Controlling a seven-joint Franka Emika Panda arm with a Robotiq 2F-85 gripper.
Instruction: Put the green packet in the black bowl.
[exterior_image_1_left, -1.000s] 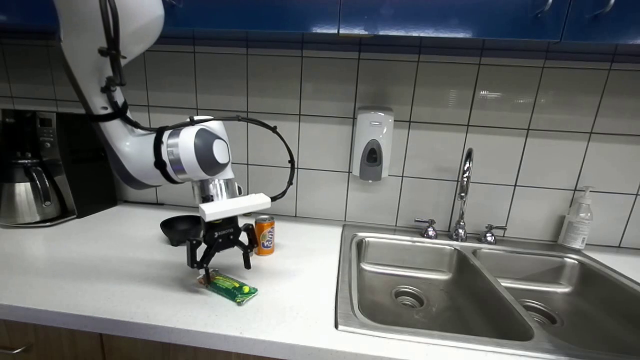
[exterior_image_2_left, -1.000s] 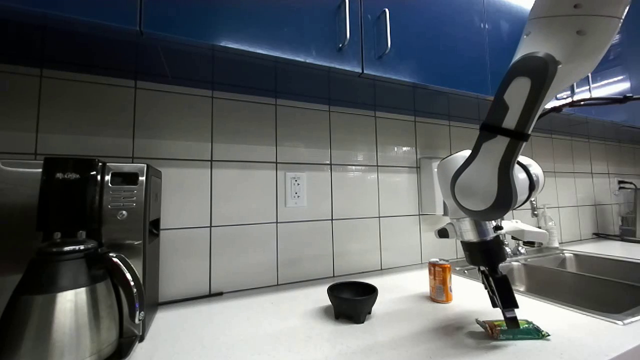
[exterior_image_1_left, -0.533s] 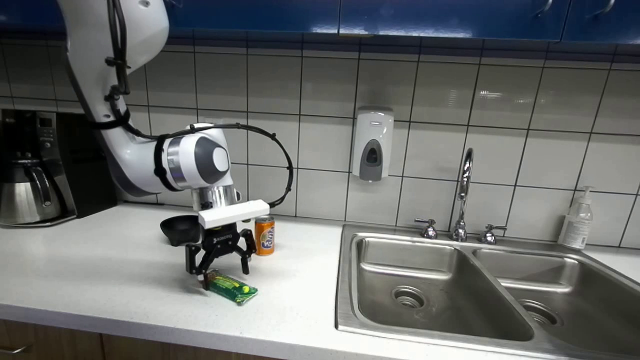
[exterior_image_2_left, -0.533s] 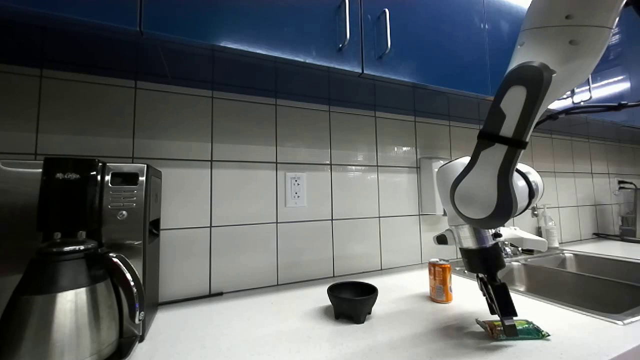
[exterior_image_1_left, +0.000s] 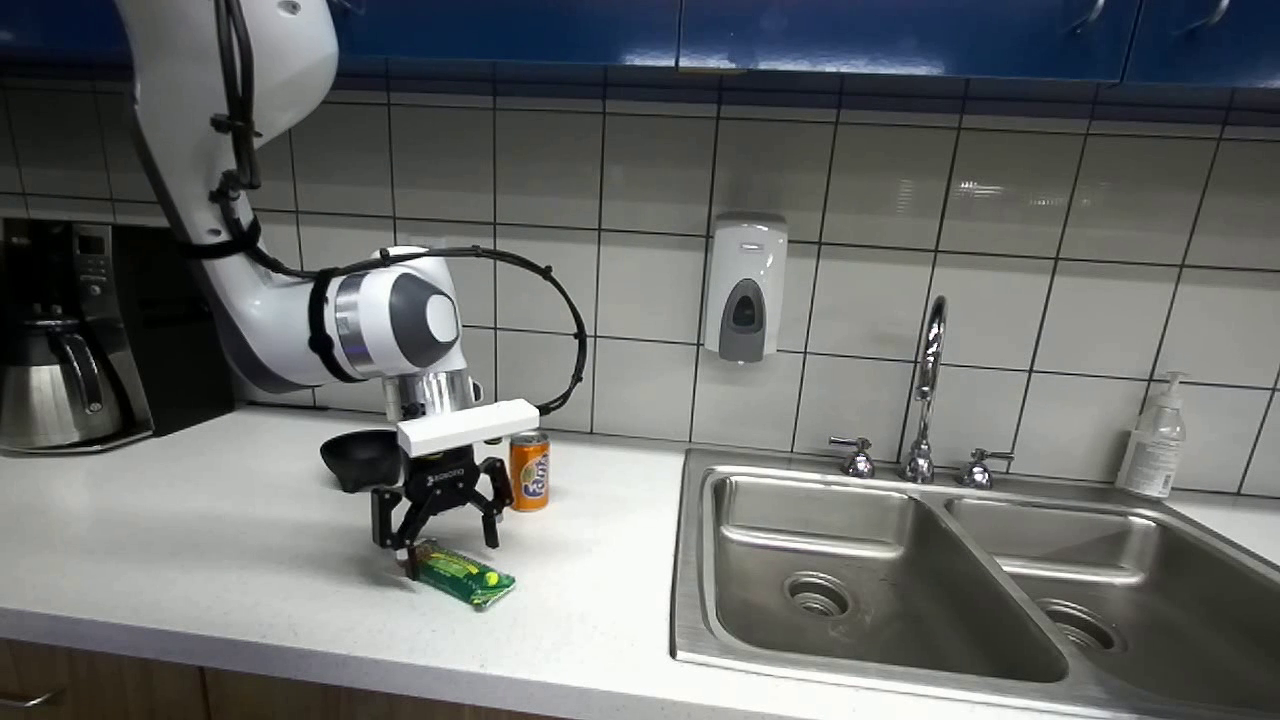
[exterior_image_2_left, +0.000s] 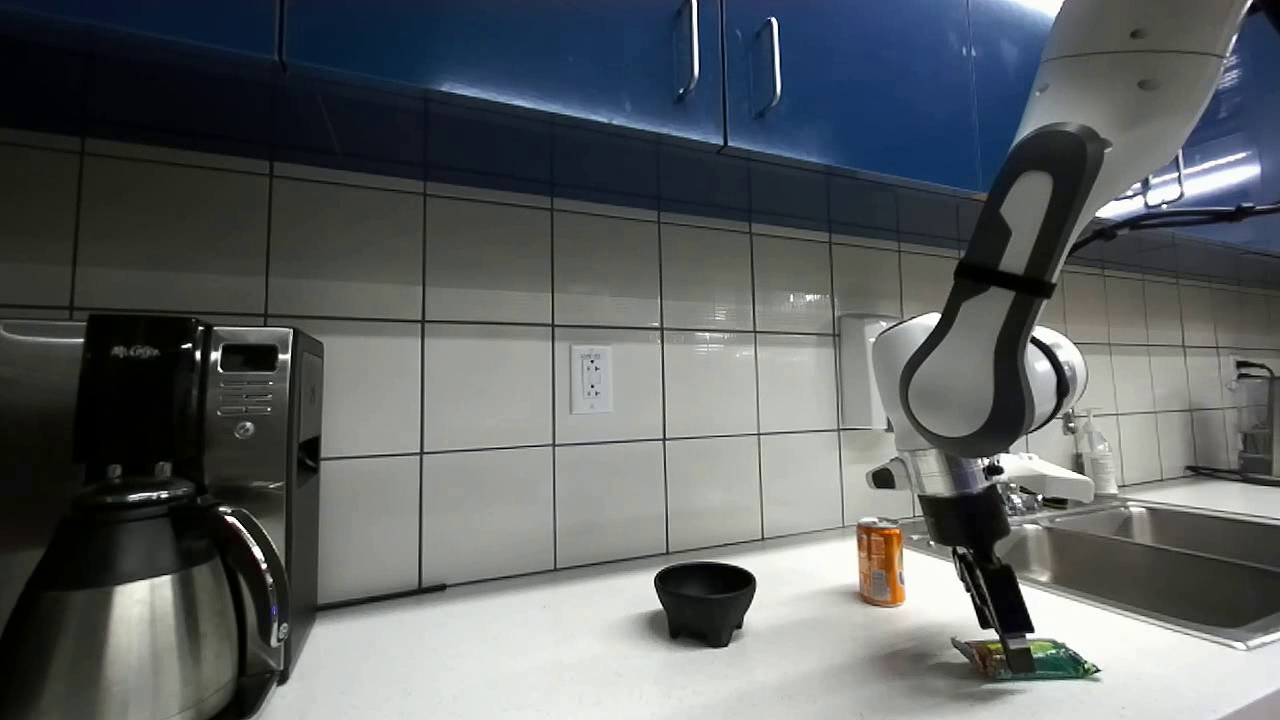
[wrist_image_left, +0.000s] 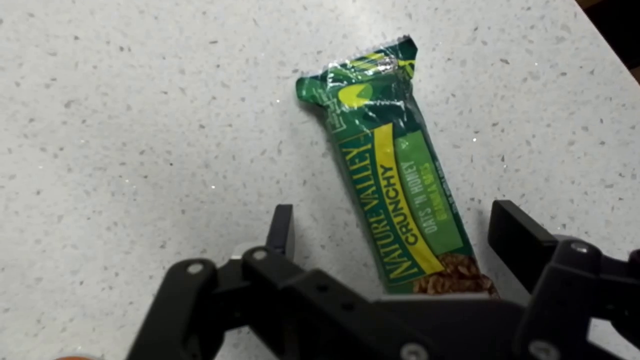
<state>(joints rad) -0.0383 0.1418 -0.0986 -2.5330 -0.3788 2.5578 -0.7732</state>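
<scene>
Green packet (wrist_image_left: 397, 187), long, flat and shiny, lies on the white speckled counter (wrist_image_left: 150, 150). The black two-fingered gripper (wrist_image_left: 396, 223) has its fingers (wrist_image_left: 521, 242) wide apart, one on each side of the packet near its brown end, with nothing held. They likely stand that way so they can pinch it across its short side. A round black bowl (exterior_image_2_left: 706, 612) on stubby legs stands well apart from the packet, hollow side up, likely so the packet can be dropped in. Counted up: one packet, one bowl, one gripper, two fingers, one orange metal can (exterior_image_2_left: 880, 565) standing upright, and one steel sink (exterior_image_1_left: 695, 580) with two basins (exterior_image_1_left: 880, 635).
</scene>
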